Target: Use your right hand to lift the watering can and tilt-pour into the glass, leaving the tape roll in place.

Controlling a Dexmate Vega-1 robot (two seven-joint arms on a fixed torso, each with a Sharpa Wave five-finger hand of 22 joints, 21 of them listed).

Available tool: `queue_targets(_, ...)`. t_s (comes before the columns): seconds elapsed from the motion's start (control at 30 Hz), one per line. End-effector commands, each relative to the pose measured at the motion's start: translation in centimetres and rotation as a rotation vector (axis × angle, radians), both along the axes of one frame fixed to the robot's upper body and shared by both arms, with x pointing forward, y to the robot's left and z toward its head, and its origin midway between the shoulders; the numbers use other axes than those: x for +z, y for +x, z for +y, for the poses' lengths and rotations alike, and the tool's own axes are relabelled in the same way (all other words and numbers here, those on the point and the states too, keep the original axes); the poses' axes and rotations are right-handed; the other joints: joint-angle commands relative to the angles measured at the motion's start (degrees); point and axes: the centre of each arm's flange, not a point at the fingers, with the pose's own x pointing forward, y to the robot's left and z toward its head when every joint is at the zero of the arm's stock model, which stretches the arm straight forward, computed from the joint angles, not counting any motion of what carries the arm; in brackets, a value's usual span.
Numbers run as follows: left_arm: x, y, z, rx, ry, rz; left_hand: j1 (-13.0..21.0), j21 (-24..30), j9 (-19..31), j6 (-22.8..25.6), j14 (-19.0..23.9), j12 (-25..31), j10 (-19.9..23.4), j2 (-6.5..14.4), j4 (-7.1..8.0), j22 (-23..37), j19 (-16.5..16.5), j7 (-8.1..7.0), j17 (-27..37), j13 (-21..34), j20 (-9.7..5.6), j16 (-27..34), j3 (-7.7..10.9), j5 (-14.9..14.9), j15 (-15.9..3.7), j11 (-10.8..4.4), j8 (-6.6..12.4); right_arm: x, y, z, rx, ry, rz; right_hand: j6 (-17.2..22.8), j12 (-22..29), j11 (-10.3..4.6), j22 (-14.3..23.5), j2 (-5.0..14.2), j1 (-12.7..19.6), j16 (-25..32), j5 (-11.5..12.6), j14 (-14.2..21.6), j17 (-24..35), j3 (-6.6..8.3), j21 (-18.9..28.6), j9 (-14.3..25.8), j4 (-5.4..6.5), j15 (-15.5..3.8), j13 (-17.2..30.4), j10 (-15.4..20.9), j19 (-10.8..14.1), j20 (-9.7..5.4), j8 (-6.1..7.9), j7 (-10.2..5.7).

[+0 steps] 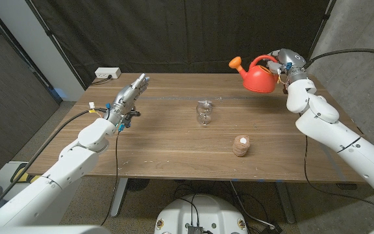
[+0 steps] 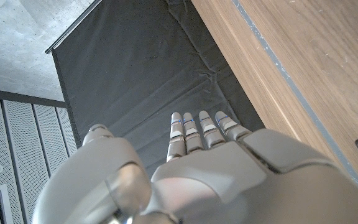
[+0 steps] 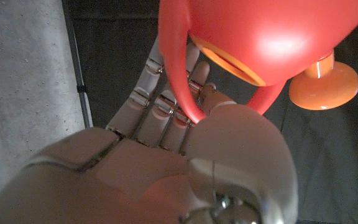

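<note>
This is looking like a robotics lab or test room rather than a home. A black curtain (image 1: 174, 32) is hanging behind the wooden surface (image 1: 174, 140) as a backdrop, a bare concrete wall is standing to the right, a grey door to the left, and a white power strip (image 1: 107, 74) is sitting at the far left corner. Cables (image 1: 63, 130) are trailing along the robot's white arms (image 1: 333, 127).
</note>
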Motion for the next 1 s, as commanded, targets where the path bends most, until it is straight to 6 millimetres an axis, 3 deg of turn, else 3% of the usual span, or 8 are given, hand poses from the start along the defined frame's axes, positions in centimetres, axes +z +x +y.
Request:
queue_targets(0.03,0.1,0.7,-0.1,-0.015,0.007,0.009,0.1,0.6,0.1,0.4,-0.2,0.4,0.3,0.1,0.25,0.1,-0.2,0.10,0.1,0.1,-0.21,0.5,-0.41,0.1,0.25,-0.23,0.20,-2.4,-1.6,-2.7,-0.086,0.085,-0.018,0.0,-0.1,0.47,0.0,0.31,0.0,-0.2,0.2,0.2,0.0,0.49,0.4,0.2,0.05,-0.91,0.2,0.1,-0.1,-6.50,0.02,0.04)
queue_targets(0.47,0.4,1.0,-0.4,-0.026,0.018,0.009,0.2,0.6,0.1,0.4,-0.2,0.4,0.3,0.2,0.26,0.1,-0.3,0.22,0.1,0.1,-0.12,0.5,-0.53,0.1,0.27,0.04,0.18,-5.0,-2.0,-4.8,-0.204,0.112,-0.039,0.0,-0.1,0.51,-0.2,0.26,-0.2,-0.4,0.1,0.1,-0.1,0.84,0.5,0.2,0.43,-0.91,0.4,0.1,-0.5,-6.54,0.14,-0.01)
queue_targets(1.0,0.1,0.5,-0.2,-0.011,0.001,0.004,0.3,0.6,0.1,0.4,-0.1,0.4,0.3,0.3,0.27,0.1,-0.3,0.21,0.1,0.1,-0.12,0.5,-0.66,0.1,0.24,-0.12,0.20,-7.6,2.2,-5.5,-0.248,0.190,-0.107,0.0,-0.4,0.70,-0.5,0.23,-0.2,-0.6,0.1,-0.1,-0.3,1.37,0.8,0.2,0.61,-0.94,0.3,0.0,-0.7,-6.58,0.28,0.33)
